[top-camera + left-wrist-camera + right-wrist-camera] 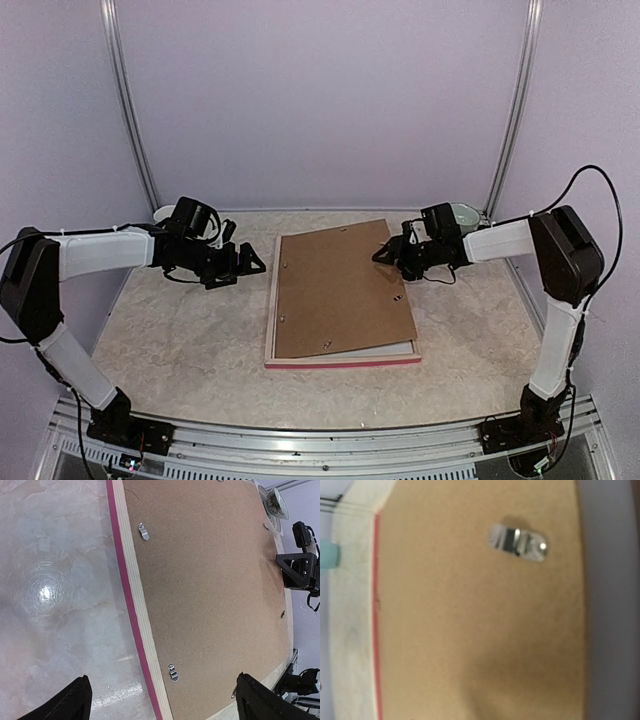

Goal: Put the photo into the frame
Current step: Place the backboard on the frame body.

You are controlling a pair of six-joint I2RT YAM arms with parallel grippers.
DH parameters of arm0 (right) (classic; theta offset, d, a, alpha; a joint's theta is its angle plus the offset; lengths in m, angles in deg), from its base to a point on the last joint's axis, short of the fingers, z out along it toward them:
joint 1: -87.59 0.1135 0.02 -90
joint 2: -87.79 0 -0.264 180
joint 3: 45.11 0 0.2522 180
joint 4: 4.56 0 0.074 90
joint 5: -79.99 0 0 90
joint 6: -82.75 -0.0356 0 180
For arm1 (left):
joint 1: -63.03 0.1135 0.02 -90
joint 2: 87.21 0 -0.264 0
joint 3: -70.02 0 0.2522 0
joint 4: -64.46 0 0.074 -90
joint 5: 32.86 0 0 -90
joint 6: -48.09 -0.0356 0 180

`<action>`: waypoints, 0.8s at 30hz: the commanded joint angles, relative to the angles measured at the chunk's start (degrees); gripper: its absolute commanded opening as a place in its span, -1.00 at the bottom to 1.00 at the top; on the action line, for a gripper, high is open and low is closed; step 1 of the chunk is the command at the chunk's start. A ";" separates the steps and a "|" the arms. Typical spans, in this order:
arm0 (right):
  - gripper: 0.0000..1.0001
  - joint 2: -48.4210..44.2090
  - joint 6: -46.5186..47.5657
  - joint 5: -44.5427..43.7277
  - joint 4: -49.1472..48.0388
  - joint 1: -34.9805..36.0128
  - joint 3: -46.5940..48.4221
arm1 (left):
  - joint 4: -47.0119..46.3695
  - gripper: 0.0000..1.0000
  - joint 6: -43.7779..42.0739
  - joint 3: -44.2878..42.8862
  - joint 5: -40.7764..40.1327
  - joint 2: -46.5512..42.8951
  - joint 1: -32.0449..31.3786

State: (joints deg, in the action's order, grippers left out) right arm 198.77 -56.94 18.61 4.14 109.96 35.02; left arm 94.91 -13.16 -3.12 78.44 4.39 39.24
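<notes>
Table (170,350) carries the frame (272,305) face down at its centre, pale back up for loading from behind. Backing board (340,295) lies skewed on it; the photo is hidden, probably beneath. Left jaws hang spread and empty off the frame's left rail. Right jaws hover at the board's far right corner by a metal clip (520,542); they are open.

One pink frame (340,363), one brown backing board (340,290), two robot arms (100,250), one bowl (466,212), two clear metal clips (143,531), others too small to count.
</notes>
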 commanded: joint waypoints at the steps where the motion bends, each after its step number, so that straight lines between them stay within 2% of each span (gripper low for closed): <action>1: 0.13 -1.63 5.00 -4.18 7.80 2.04 3.20 | -1.41 0.98 0.32 0.84 1.01 0.43 0.29; 9: 0.19 -1.73 7.51 -7.14 12.65 3.29 5.23 | -1.65 0.98 0.52 0.84 1.42 0.43 0.33; 16: 0.43 -2.95 10.67 -12.70 19.55 3.97 8.40 | -1.73 0.98 0.62 0.84 1.65 0.52 0.32; 24: 0.52 -3.61 14.05 -16.71 24.32 4.44 10.69 | -1.72 0.98 0.60 0.66 1.76 0.70 0.36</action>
State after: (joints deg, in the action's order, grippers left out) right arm 198.29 -45.62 5.00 25.69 113.48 43.83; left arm 94.21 -12.54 -2.92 79.44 4.39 39.24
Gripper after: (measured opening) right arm 0.754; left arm 0.989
